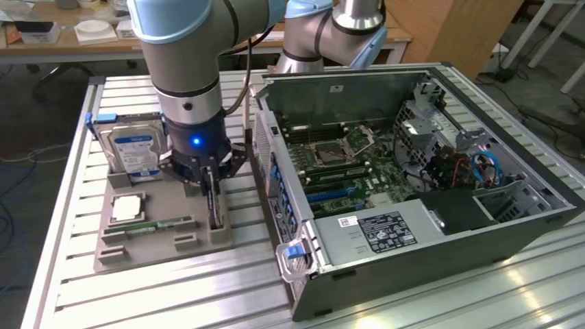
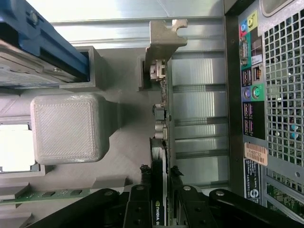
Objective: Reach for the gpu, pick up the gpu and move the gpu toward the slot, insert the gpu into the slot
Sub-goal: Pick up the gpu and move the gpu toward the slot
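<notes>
The gpu stands on edge in a groove of the grey holder, near the holder's side that faces the computer case. My gripper is lowered straight over it, with a finger on each face of the card. In the wrist view the gpu shows edge-on, its silver bracket at the far end. There my gripper has its black fingers pressed against both sides of the card. The slot is one of the blue and dark strips on the green motherboard inside the open case.
The holder also carries a blue-labelled hard drive, a silver processor and a memory stick. The open computer case lies at the exterior view's right, its rear panel close beside the card. All rests on a slatted metal table.
</notes>
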Robot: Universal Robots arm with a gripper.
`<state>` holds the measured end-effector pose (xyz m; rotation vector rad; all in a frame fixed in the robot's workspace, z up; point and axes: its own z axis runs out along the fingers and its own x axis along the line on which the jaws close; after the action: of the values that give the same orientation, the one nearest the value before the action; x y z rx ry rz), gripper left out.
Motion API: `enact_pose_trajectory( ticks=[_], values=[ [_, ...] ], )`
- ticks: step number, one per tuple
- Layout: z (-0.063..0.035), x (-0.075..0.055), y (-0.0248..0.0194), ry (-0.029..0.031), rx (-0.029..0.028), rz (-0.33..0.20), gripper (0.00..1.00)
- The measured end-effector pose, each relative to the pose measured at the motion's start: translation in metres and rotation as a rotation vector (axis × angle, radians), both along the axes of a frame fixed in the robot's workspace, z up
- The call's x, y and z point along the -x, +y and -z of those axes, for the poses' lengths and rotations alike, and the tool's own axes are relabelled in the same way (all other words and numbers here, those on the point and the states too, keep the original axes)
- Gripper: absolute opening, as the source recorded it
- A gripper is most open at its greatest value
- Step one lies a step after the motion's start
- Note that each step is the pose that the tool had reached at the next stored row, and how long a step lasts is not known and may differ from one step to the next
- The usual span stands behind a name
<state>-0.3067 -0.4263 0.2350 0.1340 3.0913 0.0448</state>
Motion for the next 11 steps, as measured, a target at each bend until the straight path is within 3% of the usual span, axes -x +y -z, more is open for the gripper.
enact_pose_trajectory(
  ticks=[11],
  values=[
    [0.0001, 0.0, 0.0, -0.0001, 0.0, 0.0, 0.26]
  ],
)
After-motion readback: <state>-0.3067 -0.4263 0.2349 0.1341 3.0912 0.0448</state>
